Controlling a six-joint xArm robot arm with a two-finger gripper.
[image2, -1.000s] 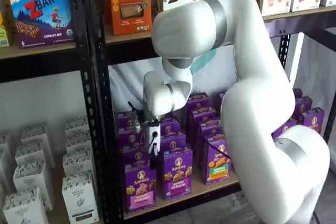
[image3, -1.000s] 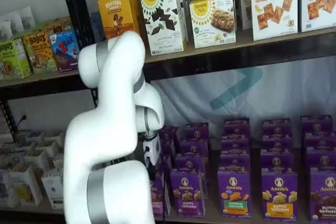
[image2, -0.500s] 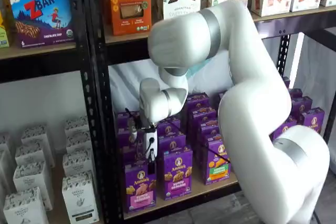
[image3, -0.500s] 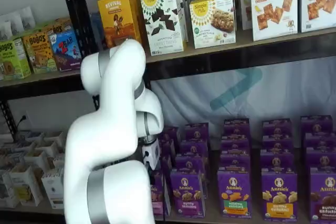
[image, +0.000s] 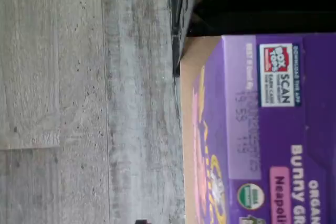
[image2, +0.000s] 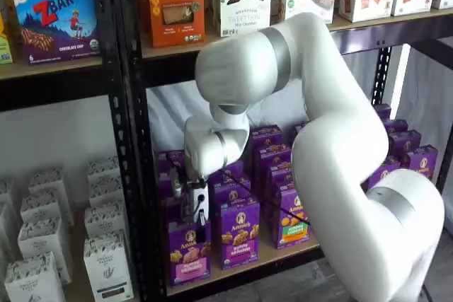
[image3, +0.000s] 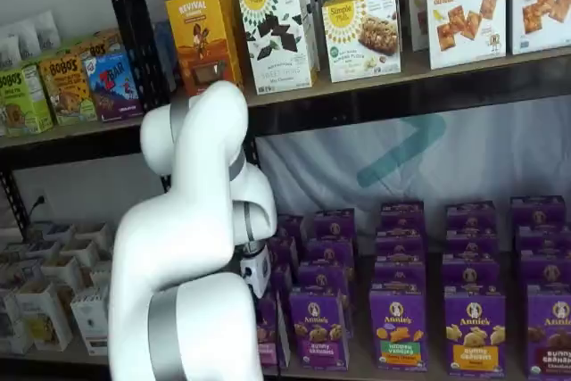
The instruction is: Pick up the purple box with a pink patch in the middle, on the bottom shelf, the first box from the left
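The claw (image2: 200,225) hangs just above the purple box (image2: 188,250) at the bottom shelf's (image2: 248,263) 9 o'clock end, fingers spread by judgement; light, stiff cardboard, best pinched across its narrow sides.

The white arm (image2: 340,139) bends sharply at the elbow, wrist pointing down. Its gripper (image2: 199,230) hangs low, white body upright, black fingers too hidden to judge their gap.

Neighbouring carton (image2: 238,233) beside purple box (image2: 187,251)
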